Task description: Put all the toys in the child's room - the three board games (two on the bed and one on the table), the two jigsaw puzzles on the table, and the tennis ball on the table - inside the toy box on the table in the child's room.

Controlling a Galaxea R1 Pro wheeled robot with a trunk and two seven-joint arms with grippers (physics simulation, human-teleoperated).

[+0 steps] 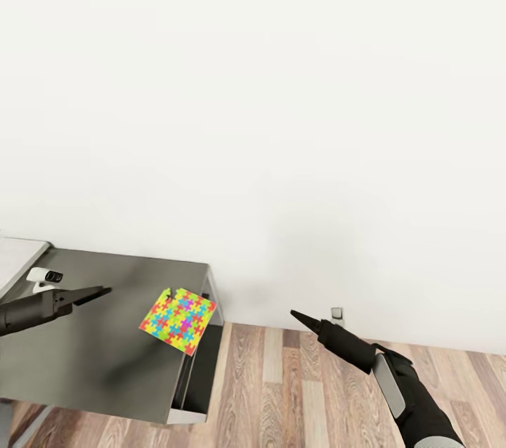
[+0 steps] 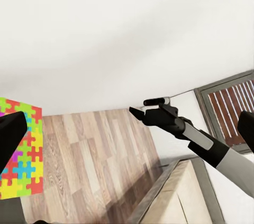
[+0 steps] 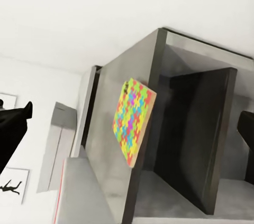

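Multicoloured flat square jigsaw puzzle (image 1: 178,323) on grey metal table (image 1: 98,356), at right edge, overhanging. Black left gripper (image 1: 95,293) above table; black right gripper (image 1: 303,319) over wooden plank floor (image 1: 295,399), right of table.

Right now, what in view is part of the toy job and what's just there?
Job:
- jigsaw puzzle, at the table's right edge
- grey table it lies on

Not job:
- right wrist camera
- wood floor
- framed pictures
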